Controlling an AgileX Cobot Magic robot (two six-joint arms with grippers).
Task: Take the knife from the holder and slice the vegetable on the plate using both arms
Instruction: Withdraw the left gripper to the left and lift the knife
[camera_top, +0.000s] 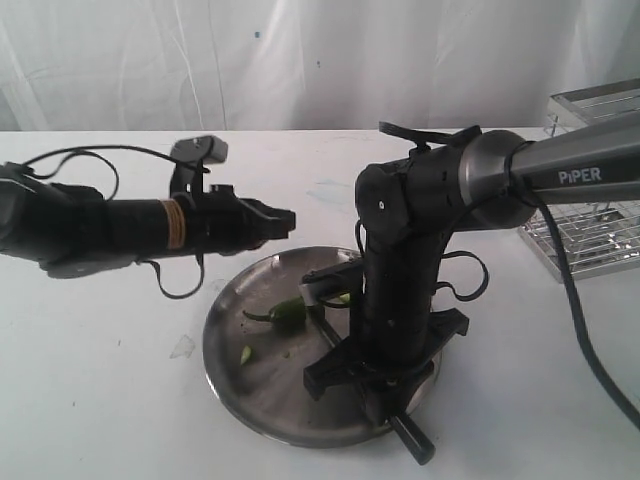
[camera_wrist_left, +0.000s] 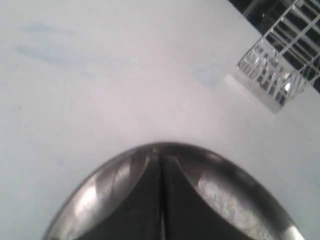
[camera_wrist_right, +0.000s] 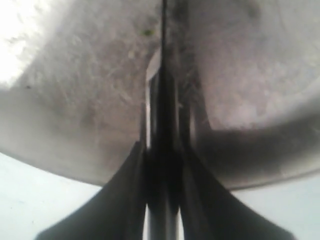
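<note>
A long, slim black knife (camera_top: 345, 355) lies low across a round, dull steel plate (camera_top: 235, 365), clamped in the right pincer (camera_wrist_right: 162, 165). Its blade meets a small dark green chilli (camera_top: 285, 313). The left pincer (camera_wrist_left: 161, 200) hovers closed and empty. "PiPER" marks the right arm (camera_top: 570, 165). A chrome wire holder (camera_top: 590, 235) stands on the white tabletop (camera_top: 100, 400).

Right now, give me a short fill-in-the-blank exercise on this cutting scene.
1. The right tool is shut on the ____.
2. The green pepper lies on the steel ____.
3. The wire holder stands beside the plate, on the ____ arm's side.
4. The left tool is ____, holding nothing.

Missing: knife; plate; right; shut
</note>
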